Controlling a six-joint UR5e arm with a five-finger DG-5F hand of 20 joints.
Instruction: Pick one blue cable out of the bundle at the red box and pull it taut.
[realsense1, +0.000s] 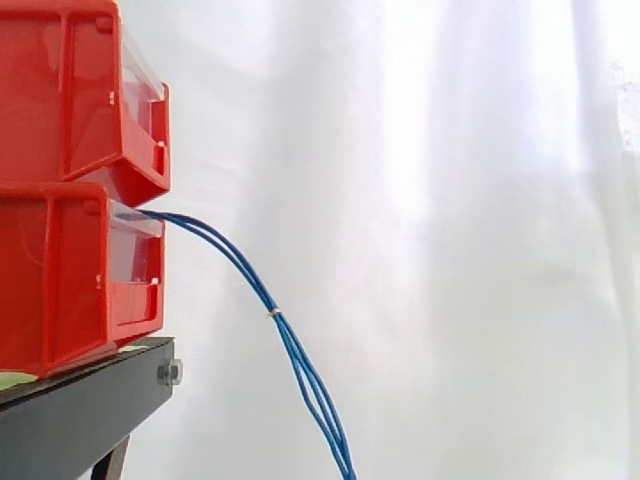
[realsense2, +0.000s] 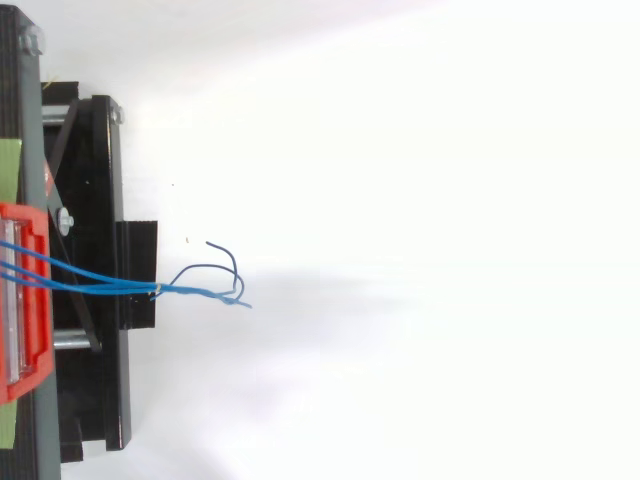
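Starting with the hand: you can't tell its state from these shots, so no call on spread, pressed together or pinching.

On to the cables (realsense1: 240, 265). In the side view the blue bundle comes out of the front of the lower bin (realsense1: 60, 280), right under the lip of the upper bin (realsense1: 60, 90) stacked on it. It arcs down to the right, hanging slack. About halfway down you'll spot a small pale tie (realsense1: 273, 311) cinching the strands together. Below it they loosen a bit and run off the bottom edge.

From the top view the same cables (realsense2: 100, 285) leave the lower bin at the left edge and cross over the black stand (realsense2: 105, 200) heading right. Just past the stand's right edge, at the tie (realsense2: 155, 292), they fan out into loose ends. One darker strand curls up toward the far side, and another pokes out furthest right.

Both bins sit on the stand, which has a bolt (realsense1: 170, 373) on its right end. White curtain (realsense1: 450, 200) is behind everything.
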